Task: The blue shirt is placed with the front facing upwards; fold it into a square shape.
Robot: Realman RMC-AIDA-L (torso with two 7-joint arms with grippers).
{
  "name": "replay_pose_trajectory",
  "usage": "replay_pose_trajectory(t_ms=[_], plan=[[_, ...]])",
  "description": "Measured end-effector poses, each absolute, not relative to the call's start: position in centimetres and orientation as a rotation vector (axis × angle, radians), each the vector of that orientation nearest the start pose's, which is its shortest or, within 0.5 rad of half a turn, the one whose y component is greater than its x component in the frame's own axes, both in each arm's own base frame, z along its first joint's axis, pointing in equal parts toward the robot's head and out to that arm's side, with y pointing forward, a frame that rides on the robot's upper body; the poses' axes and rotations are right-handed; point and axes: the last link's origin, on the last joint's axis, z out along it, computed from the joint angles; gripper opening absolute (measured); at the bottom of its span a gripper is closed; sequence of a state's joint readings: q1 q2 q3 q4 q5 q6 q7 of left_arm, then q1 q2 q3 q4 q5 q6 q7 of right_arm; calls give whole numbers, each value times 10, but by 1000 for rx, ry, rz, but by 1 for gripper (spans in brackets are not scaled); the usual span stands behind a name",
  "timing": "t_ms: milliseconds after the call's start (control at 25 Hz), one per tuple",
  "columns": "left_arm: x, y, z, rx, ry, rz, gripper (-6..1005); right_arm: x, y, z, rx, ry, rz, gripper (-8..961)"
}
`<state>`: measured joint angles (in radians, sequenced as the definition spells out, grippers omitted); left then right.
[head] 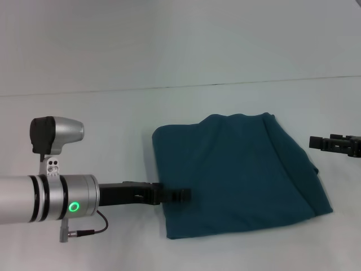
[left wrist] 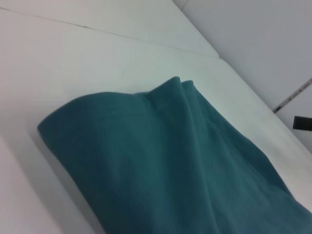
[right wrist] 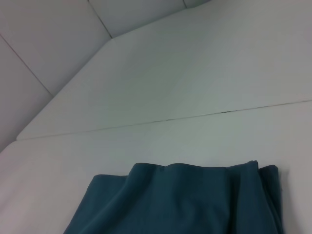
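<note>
The blue shirt [head: 237,175] lies on the white table, folded into a rough rectangle with its plain teal side up; no print or neck shows. It also shows in the lower middle and right of the left wrist view [left wrist: 170,161] and shows low in the right wrist view [right wrist: 185,200]. My left gripper [head: 183,195] reaches in low from the left, its tip over the shirt's left edge near the front corner. My right gripper [head: 317,142] hovers to the right of the shirt, apart from the cloth; it shows far off in the left wrist view [left wrist: 302,123].
The white table [head: 169,51] runs all around the shirt, with a thin seam line [head: 113,90] across it behind the shirt. The left arm's silver wrist with a green light [head: 73,206] sits at the front left.
</note>
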<state>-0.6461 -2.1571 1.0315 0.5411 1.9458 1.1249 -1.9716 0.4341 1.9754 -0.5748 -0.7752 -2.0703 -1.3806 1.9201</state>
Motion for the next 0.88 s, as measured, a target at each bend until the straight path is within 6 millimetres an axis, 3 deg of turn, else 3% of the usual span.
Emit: replay_pose_trajectory(t_ms=[880], plan=[[-220, 360, -95, -2608, -1323, -450, 924, 334, 341, 85, -2195, 1305, 591, 927]])
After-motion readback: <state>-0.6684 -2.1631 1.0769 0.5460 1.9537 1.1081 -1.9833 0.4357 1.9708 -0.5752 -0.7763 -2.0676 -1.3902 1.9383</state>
